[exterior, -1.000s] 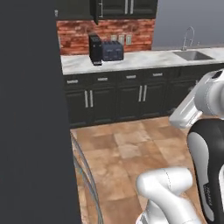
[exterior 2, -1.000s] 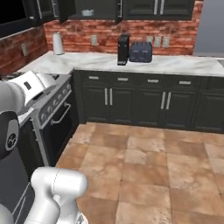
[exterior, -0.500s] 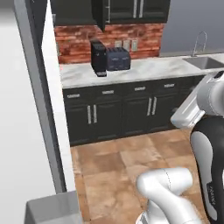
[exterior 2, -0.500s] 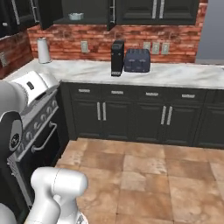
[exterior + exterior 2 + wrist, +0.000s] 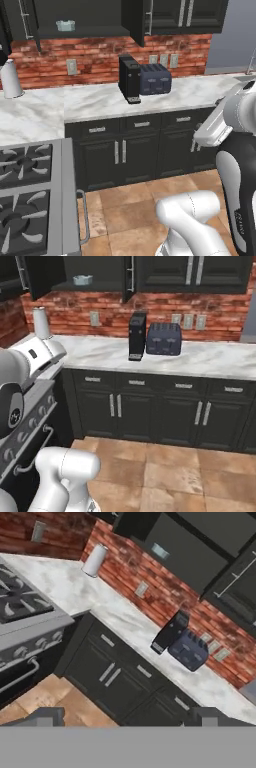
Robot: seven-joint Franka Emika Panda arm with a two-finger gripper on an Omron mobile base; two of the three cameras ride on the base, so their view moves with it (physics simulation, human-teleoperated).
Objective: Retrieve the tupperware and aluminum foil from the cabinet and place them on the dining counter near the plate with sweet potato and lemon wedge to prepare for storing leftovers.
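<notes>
A small pale-blue tupperware box (image 5: 65, 25) sits on the shelf of the open dark upper cabinet (image 5: 80, 31), high on the red brick wall (image 5: 50, 62) above the white marble counter (image 5: 105, 100); from the right base camera the same box (image 5: 82, 279) shows just inside the open cabinet door, and in the hand camera it (image 5: 160, 550) appears as a pale patch in the dark cabinet near the top of the tilted picture. The gripper (image 5: 125, 716) shows as two dark finger tips at the bottom of the hand camera, set wide apart with nothing between them, so it is spread and holds nothing. It looks toward the cabinet from well back and from about the shelf's height, with the floor of tan stone tiles (image 5: 170, 466) and the dark lower cabinets (image 5: 130, 150) between it and the shelf. On the counter below the shelf stand a tall black coffee maker (image 5: 129, 78) and, touching its side, a dark grey toaster (image 5: 154, 79). A white paper towel roll (image 5: 10, 79) stands upright on the counter further left, beyond the steel gas stove (image 5: 30, 190). Aluminium foil cannot be made out in the cabinet.
</notes>
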